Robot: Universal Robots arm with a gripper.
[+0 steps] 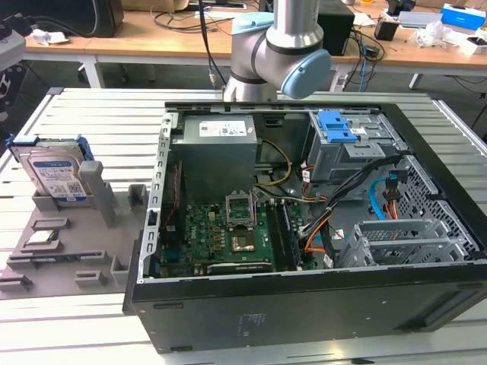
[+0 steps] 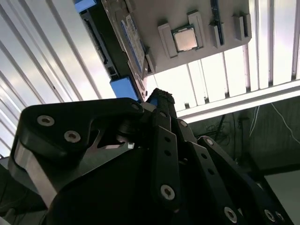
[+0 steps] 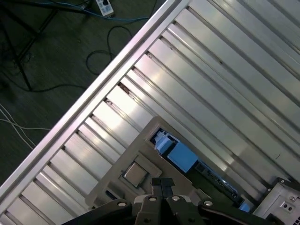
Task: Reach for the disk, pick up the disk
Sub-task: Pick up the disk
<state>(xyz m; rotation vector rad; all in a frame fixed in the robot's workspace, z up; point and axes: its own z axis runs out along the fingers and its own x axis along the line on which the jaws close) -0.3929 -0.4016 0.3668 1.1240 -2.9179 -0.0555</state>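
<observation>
On the slatted worktop (image 1: 99, 122), the disk (image 1: 55, 171) stood ungrasped in the grey tray (image 1: 76, 236); the end effector (image 3: 162, 183), closed and empty, hovered above that tray.

At nine o'clock in the exterior view, the disk (image 1: 53, 169) is finished in shiny metal, edged with blue plastic.

Label on the disk (image 1: 55, 171), sticker on the power supply (image 1: 217, 156) — print apparently unreadable
</observation>
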